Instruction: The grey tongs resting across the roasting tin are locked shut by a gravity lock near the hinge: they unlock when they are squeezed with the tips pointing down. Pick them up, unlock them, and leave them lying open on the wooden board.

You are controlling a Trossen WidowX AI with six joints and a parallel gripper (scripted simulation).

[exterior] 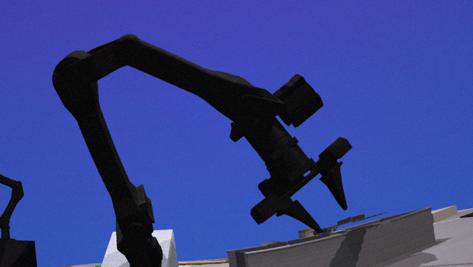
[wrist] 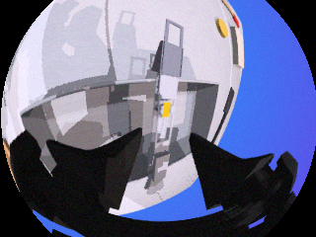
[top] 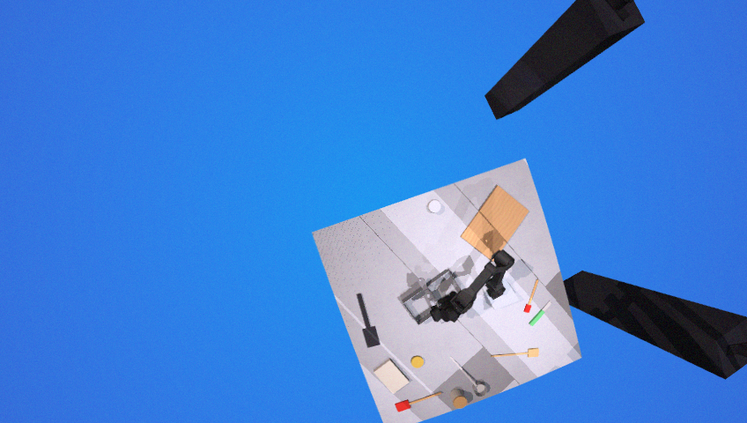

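- Top view: arm (top: 474, 288) reaching from its base near the worktop's right edge toward the middle, where the roasting tin (top: 425, 300) sits. The gripper (top: 442, 313) is over the tin's near side. The wooden board (top: 495, 221) lies by the far right corner, well apart from the tin. Scattered about are a black spatula (top: 366, 321) toward the left edge and a red spatula (top: 530, 296) near the right edge.
- Exterior view: the gripper (exterior: 329, 215) is tilted down over the tin (exterior: 333, 250), fingers partly spread with nothing between them. The lower fingertip (exterior: 315, 226) is right at the rim and the upper one is clear above it. The grey tongs (exterior: 354, 219) lie flat across the rim, just beside that lower fingertip; I cannot tell whether they touch.
- Wrist view: the tongs (wrist: 165, 115) run straight away from the camera, centred in the gap between the two dark fingers, across the tin (wrist: 79, 115).
- Risk, as I judge it: that low fingertip could clip the rim or nudge the tongs off it into the tin, because the gripper is coming in tilted.
- Another: closing on the slim locked arms off-centre could let them pivot or slip on the lift.
- And squeezing before the tips point down would likely leave the lock engaged.
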